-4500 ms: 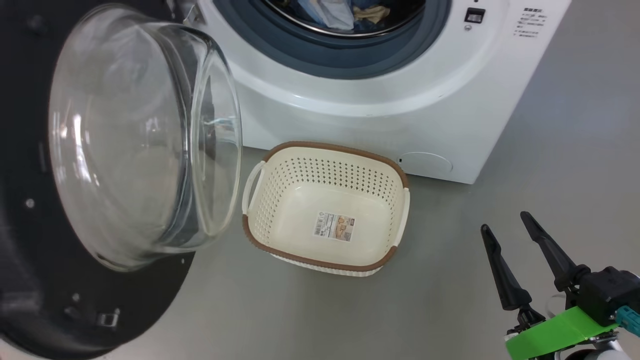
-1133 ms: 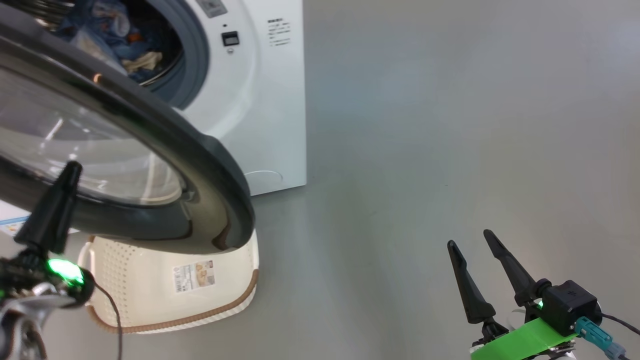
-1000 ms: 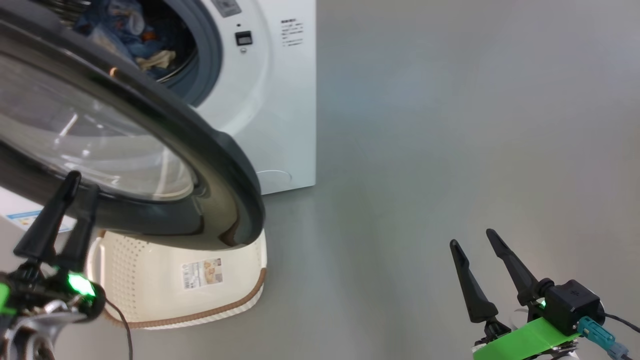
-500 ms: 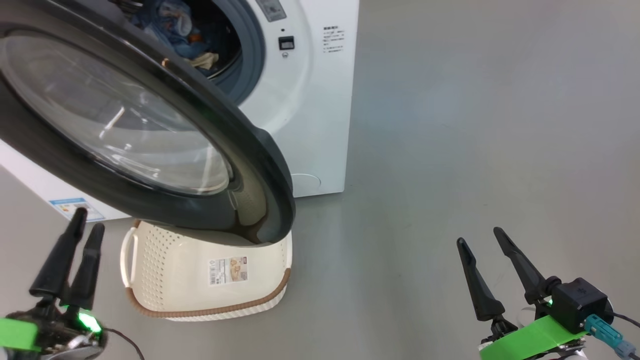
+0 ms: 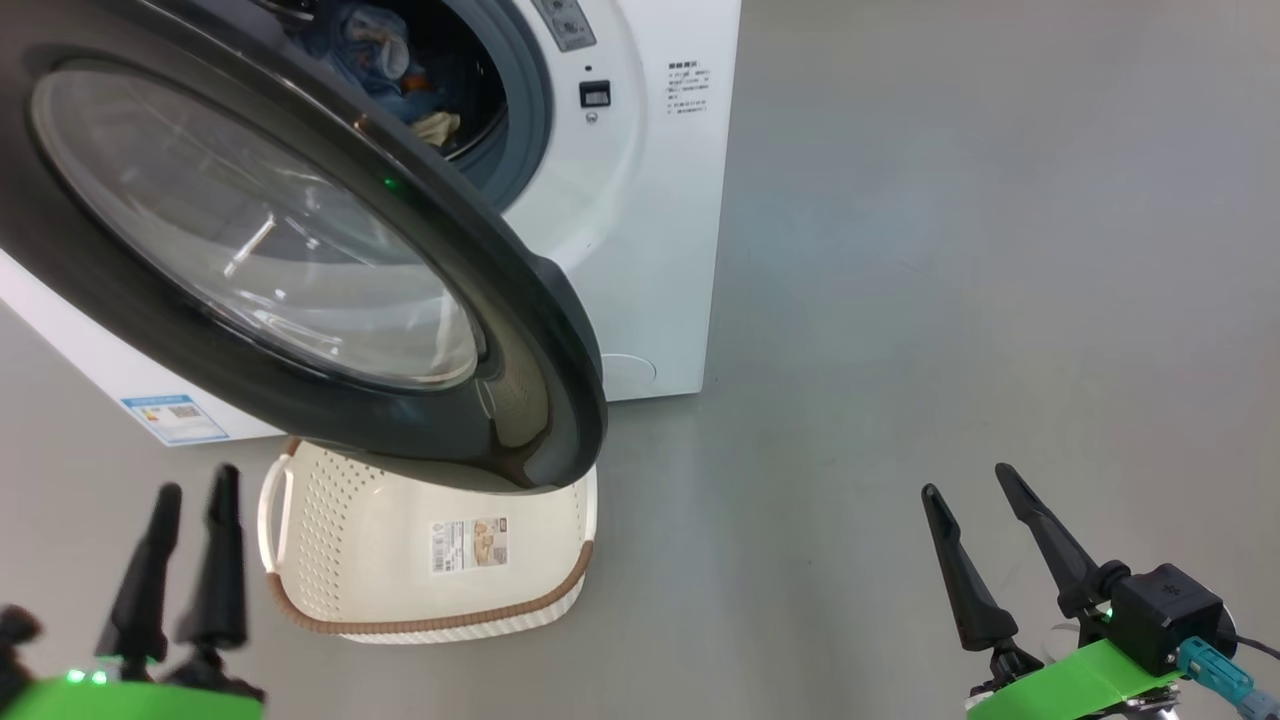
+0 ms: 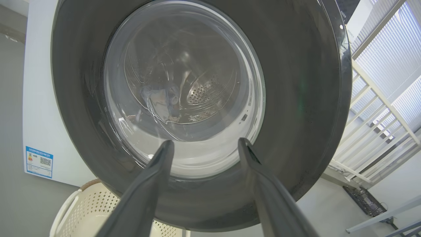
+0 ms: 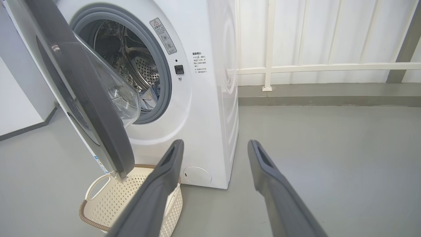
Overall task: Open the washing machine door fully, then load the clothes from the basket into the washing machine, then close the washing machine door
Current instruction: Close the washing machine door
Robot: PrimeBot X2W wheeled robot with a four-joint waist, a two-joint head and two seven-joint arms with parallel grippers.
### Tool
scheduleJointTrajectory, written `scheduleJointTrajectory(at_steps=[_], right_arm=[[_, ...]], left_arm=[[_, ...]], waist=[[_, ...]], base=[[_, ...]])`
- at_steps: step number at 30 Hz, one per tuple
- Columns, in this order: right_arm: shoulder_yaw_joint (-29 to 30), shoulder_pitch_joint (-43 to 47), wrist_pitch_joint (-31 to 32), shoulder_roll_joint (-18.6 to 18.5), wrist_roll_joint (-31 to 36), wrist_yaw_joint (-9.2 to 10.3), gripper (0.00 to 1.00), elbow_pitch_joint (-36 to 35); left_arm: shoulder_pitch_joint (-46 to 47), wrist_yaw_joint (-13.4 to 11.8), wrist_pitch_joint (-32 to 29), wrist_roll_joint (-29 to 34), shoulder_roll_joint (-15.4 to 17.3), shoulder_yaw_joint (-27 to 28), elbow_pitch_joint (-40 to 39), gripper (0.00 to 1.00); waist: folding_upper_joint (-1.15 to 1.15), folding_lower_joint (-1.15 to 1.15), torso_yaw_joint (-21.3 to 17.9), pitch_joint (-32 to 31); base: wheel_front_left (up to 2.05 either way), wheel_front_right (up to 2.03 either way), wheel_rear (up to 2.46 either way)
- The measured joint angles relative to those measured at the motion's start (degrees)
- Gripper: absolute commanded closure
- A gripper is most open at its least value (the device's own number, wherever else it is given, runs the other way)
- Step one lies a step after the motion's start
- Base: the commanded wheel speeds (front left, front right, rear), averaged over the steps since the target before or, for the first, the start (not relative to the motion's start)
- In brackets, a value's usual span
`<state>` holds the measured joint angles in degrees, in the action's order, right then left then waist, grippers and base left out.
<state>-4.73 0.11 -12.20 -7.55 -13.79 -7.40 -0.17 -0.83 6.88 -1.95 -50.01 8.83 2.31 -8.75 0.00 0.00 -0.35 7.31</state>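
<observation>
The washing machine door (image 5: 520,330) stands half swung, its black rim hanging over the basket (image 5: 430,625), which holds nothing but its label sticker. Blue clothes (image 5: 370,45) lie inside the drum of the washing machine (image 5: 650,250). My left gripper (image 5: 199,478) is open at the lower left, apart from the door. In the left wrist view, that gripper (image 6: 205,141) faces the door's (image 6: 296,98) glass window. My right gripper (image 5: 967,478) is open and empty over the floor at the lower right. The right wrist view shows this gripper (image 7: 216,142) pointing at the machine (image 7: 213,98) and the basket (image 7: 115,197).
Grey floor (image 5: 950,250) stretches to the right of the machine. A white railing (image 7: 312,67) runs along the wall behind it. A blue energy label (image 5: 175,418) and a round filter cap (image 5: 630,375) sit low on the machine's front.
The head camera has turned. The door has swung from wide open to half shut over the basket. My left gripper opened and drew back down from the door. The right gripper stayed open.
</observation>
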Motion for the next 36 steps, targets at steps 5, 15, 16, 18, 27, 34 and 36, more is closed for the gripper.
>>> scheduleJointTrajectory(at_steps=[5,15,16,18,27,34,36], right_arm=[[0.03,0.02,0.09,0.0,0.0,0.0,0.0,-0.13],[0.92,1.74,0.54,0.05,0.09,0.0,0.0,-0.25],[1.1,2.05,0.56,0.07,0.09,0.0,0.0,-0.35],[1.35,2.57,0.6,0.1,0.1,0.0,0.0,-0.34],[1.55,2.93,1.1,0.44,0.62,0.0,0.0,-0.73],[1.85,3.48,1.11,0.66,1.11,0.0,0.0,-0.76],[1.86,3.48,1.3,0.68,1.11,0.0,0.0,-0.75]], left_arm=[[-2.85,-3.03,5.84,14.4,0.62,-3.88,0.87,0.0],[-7.36,-8.17,10.76,25.5,1.14,-6.88,5.79,0.0],[-7.43,-8.23,11.14,26.09,1.23,-7.14,6.23,0.0],[-7.53,-8.34,11.39,26.73,1.33,-7.55,7.03,0.0],[-8.28,-8.71,12.21,26.74,1.37,-8.02,8.39,0.0],[-8.28,-9.16,12.62,27.32,1.45,-8.28,8.58,0.0],[-8.28,-9.18,12.63,27.32,1.47,-8.33,8.58,0.0]], waist=[[0.0,0.0,0.12,-0.86],[0.0,0.0,0.32,-3.49],[0.0,0.0,0.31,-3.73],[0.0,0.0,0.29,-4.23],[0.0,0.0,-0.21,-4.98],[0.0,0.0,-0.43,-5.05],[0.0,0.0,-0.49,-5.08]], base=[[0.0,0.0,0.0],[0.0,0.0,0.0],[0.0,0.0,0.0],[0.0,0.0,0.0],[0.0,0.0,0.0],[0.0,0.0,0.0],[0.0,0.0,0.0]])
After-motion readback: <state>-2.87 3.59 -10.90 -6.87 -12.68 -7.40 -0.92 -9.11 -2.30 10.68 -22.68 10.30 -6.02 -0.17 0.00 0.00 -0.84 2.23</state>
